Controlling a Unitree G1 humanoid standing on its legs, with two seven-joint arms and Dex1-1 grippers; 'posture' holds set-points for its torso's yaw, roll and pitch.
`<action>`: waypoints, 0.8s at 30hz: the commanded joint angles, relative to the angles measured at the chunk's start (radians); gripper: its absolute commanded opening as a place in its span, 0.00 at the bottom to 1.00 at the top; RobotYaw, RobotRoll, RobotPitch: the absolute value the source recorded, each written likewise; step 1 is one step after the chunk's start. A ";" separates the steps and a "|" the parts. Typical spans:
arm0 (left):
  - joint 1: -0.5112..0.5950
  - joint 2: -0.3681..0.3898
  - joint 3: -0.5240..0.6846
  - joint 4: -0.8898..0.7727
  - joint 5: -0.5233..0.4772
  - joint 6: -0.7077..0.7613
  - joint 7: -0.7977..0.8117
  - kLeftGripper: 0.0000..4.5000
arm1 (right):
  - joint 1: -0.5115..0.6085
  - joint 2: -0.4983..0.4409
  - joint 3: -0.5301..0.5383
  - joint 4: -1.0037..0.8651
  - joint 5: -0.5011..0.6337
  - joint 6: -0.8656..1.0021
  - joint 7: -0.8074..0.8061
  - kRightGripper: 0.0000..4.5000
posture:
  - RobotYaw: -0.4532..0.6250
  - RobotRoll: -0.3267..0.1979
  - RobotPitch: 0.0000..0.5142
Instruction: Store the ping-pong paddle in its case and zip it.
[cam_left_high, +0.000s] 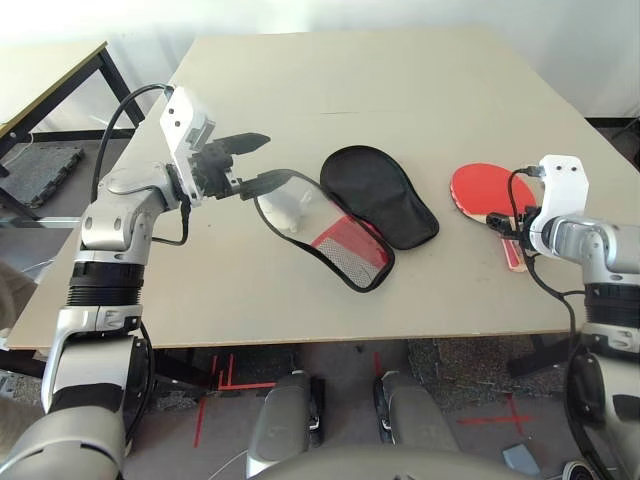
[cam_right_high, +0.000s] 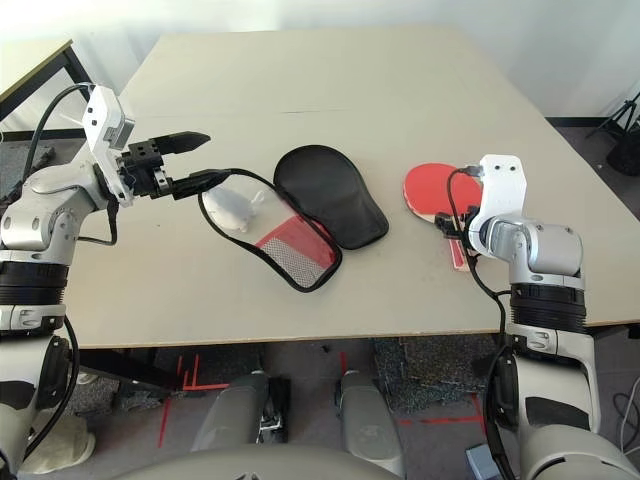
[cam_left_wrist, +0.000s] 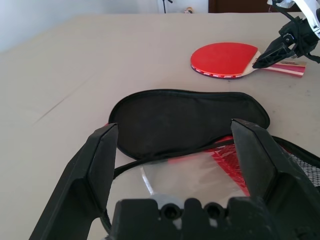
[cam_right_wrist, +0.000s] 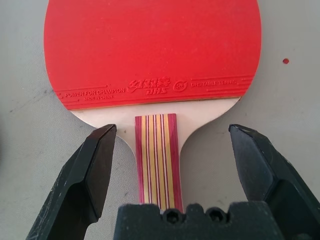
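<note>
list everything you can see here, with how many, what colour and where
ping-pong paddle: one, red face, pale striped handle, flat on the table toward the robot's right
case: one, lying open mid-table, black lining up on one half, clear plastic with red and mesh on the other
small bundle: one, white, at the case's left end
table: one, beige, under everything
second table: one, black-framed, far left
left gripper: one, black, open, at the case's left end
right gripper: one, black, open, fingers on either side of the paddle handle, not closed on it
</note>
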 joint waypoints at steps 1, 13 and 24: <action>0.003 -0.004 -0.016 -0.029 -0.009 0.017 -0.013 1.00 | 0.023 0.025 -0.004 0.007 -0.002 0.024 -0.013 0.91 | 0.42 0.62 0.17; 0.035 0.011 -0.011 -0.054 -0.010 0.035 -0.019 1.00 | 0.012 0.041 -0.009 0.018 0.000 0.085 -0.011 0.40 | 0.44 0.62 0.20; 0.041 0.008 -0.010 -0.053 -0.009 0.034 -0.012 1.00 | 0.012 0.050 -0.027 -0.083 0.004 0.127 -0.020 0.40 | 0.43 0.62 0.22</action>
